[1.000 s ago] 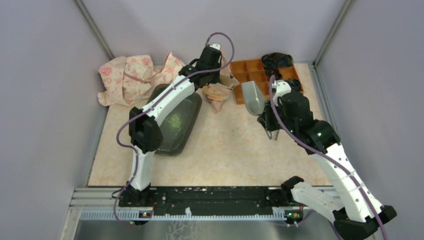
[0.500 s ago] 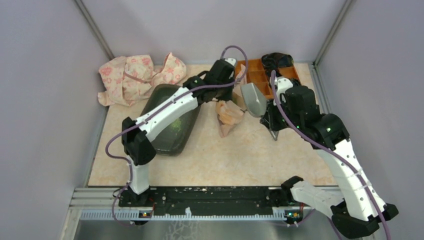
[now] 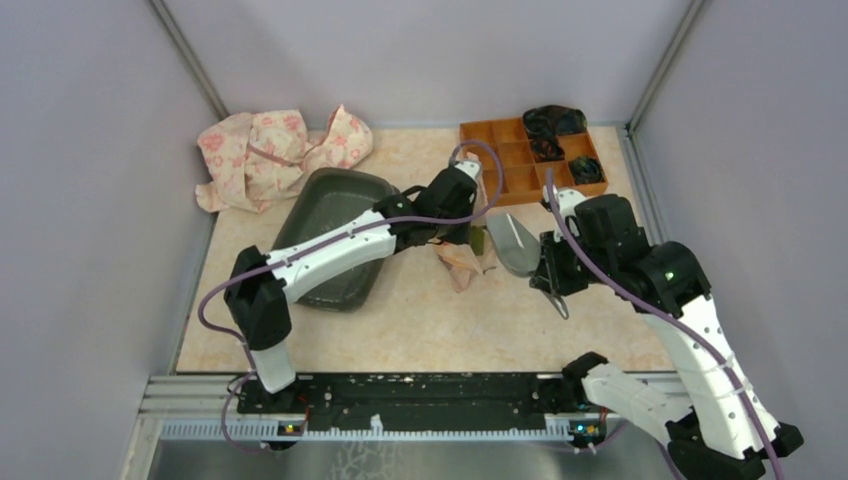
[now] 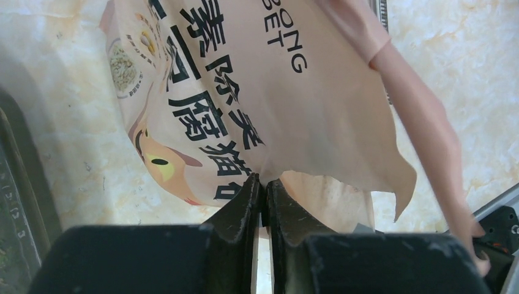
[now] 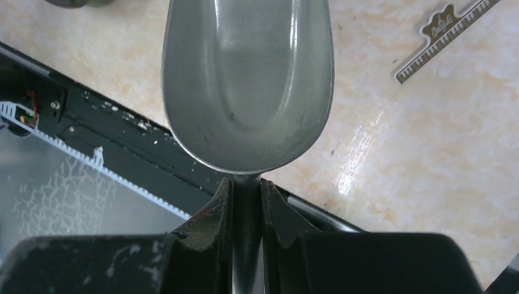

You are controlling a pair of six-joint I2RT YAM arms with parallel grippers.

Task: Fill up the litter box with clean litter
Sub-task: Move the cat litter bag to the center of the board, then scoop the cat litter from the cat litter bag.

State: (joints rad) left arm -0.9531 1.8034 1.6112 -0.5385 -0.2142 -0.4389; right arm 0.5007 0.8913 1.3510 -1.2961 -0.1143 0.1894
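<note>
Three lilac-grey walls, beige marbled tabletop; left tool pinching peach bag, right tool pinching metal scoop

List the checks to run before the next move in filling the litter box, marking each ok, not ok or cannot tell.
1. Left gripper pinching the litter bag by its edge: ok.
2. Right gripper clamped on the metal scoop handle: ok.
3. Scoop bowl empty, ready to load: ok.
4. Bag mouth open toward the scoop: cannot tell.
5. Litter box free for pouring: not ok, the left arm lies across it.
</note>
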